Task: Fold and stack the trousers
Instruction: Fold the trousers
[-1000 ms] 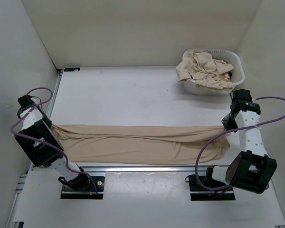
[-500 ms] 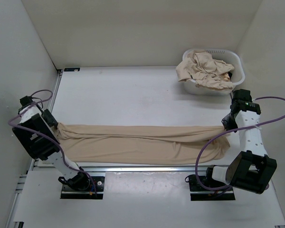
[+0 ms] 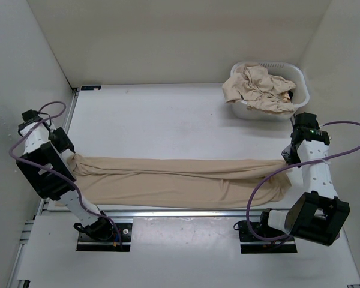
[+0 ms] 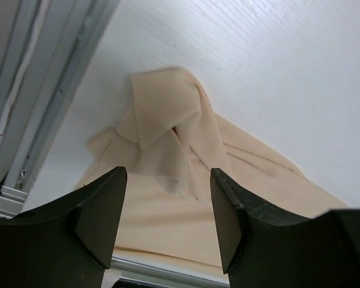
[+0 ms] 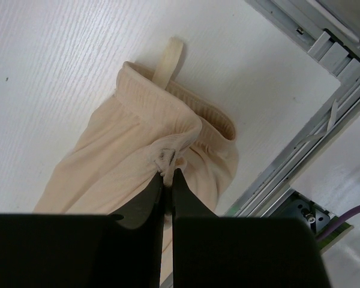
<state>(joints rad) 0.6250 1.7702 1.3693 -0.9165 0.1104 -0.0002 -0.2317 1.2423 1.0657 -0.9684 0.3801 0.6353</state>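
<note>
White, faintly grained desk (image 3: pixel 168 120) carries soft beige trousers (image 3: pixel 180 180), stretched long along its near edge. Over the crumpled cuffs (image 4: pixel 168 120) the left gripper (image 4: pixel 168 180) hangs with jaws apart, while the right gripper (image 5: pixel 168 177) is clamped on the ribbed waistband (image 5: pixel 186 114). Open desk runs back to a white plastic basket (image 3: pixel 302 81) at the far right corner.

We read no text, brand or number in any view. The trousers (image 3: pixel 168 180) and laundry basket (image 3: pixel 302 77) show no legible marks.

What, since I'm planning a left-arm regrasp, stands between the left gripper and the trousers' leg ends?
Nothing visible. The open left gripper hangs over the bunched leg ends of the trousers, with only air between. The right gripper is shut on the waistband.
</note>
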